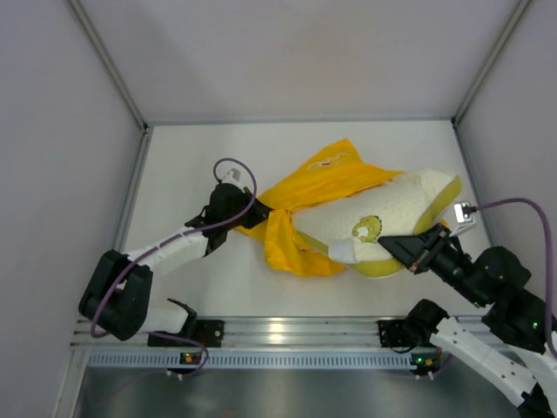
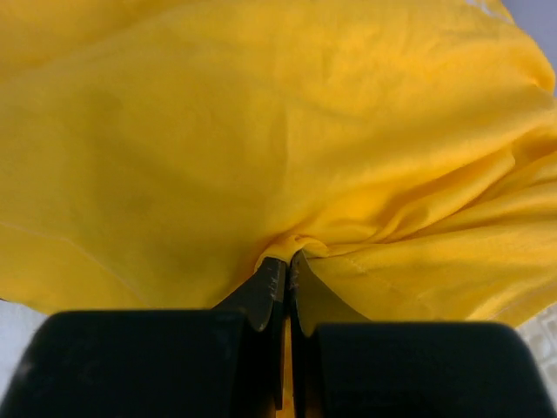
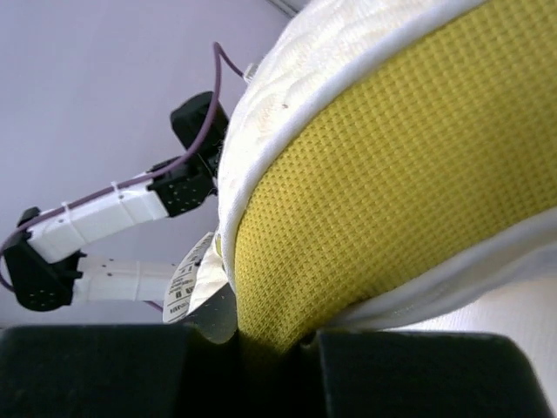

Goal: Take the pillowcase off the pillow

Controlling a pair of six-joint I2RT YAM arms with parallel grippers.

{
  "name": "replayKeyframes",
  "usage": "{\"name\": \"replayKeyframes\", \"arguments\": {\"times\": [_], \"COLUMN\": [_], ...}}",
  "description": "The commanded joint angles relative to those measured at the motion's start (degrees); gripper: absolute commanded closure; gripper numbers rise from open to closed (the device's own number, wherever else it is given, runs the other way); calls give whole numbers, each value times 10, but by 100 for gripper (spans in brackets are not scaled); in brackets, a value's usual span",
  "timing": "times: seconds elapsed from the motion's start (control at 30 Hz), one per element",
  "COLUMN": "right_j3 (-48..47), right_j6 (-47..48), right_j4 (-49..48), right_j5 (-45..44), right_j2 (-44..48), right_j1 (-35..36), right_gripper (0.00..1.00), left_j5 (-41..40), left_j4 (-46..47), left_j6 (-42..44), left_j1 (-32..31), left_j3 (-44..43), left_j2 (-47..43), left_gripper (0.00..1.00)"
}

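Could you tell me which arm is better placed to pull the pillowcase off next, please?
Left, probably: the left hand is shut on the bunched pillowcase, clear of the pillow, while the right hand clamps the pillow's edge.

pillowcase (image 1: 326, 178) left of pillow (image 1: 392, 205), left hand (image 1: 259, 212) at pillowcase's left, right hand (image 1: 396, 246) at pillow's near edge

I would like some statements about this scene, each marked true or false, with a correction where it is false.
1. The left fingers pinch the pillowcase. True.
2. The right fingers hold the pillowcase. False: they clamp the edge of the pillow.
3. The pillowcase covers the whole pillow. False: most of the pillow is bare.
4. A white tag shows on the pillow. True.
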State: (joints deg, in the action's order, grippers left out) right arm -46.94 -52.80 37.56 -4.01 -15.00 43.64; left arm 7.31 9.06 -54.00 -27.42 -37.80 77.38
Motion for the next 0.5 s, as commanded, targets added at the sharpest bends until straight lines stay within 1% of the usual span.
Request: {"name": "replayKeyframes", "arguments": {"times": [0.0, 0.07, 0.1, 0.13, 0.17, 0.2, 0.23, 0.27, 0.3, 0.33, 0.37, 0.4, 0.43, 0.47], "right_j3": [-127, -145, -145, -141, -124, -114, -106, -88, -80, -76, -70, -69, -68, -57], "right_j6": [39, 45, 45, 45, 43, 42, 42, 41, 43, 52, 55, 61, 73, 73], "right_j4": [-39, -51, -59, -68, -79, -103, -114, -128, -155, -162, -166, -166, -165, -164], "right_j5": [-39, -13, 0, 14, 18, 24, 36, 52, 67, 81, 82, 80, 67, 58], "right_j2": [-8, -42, -55, -64, -79, -88, -113, -127, -142, -171, -182, -191, -197, -195], "right_j1": [-6, -1, -1, -1, -1, -1, -1, -1, -1, -1, -1, -1, -1, -1], "right_gripper": [100, 100, 100, 100, 100, 100, 100, 100, 100, 100, 100, 100, 100, 100], "left_j5": [-90, -66, -32, 29, 51, 74, 100, 103, 104, 86, 58, 23, -19, -120], "left_j4": [-26, -5, 19, 51, 105, 125, 137, 142, 136, 116, 81, -11, -59, -102], "left_j6": [50, 43, 42, 39, 30, 27, 25, 22, 26, 34, 56, 73, 87, 111], "left_j1": [32, 33, 31, 26, 19, 3, -9, -21, -48, -63, -77, -110, -126, -141], "left_j3": [12, 21, 27, 35, 52, 56, 60, 59, 55, 37, 21, 6, -26, -40], "left_j2": [28, 45, 47, 48, 45, 43, 37, 19, 8, -7, -45, -67, -93, -148], "left_gripper": [100, 100, 100, 100, 100, 89, 73, 31, 20, 9, 1, 1, 1, 1]}}
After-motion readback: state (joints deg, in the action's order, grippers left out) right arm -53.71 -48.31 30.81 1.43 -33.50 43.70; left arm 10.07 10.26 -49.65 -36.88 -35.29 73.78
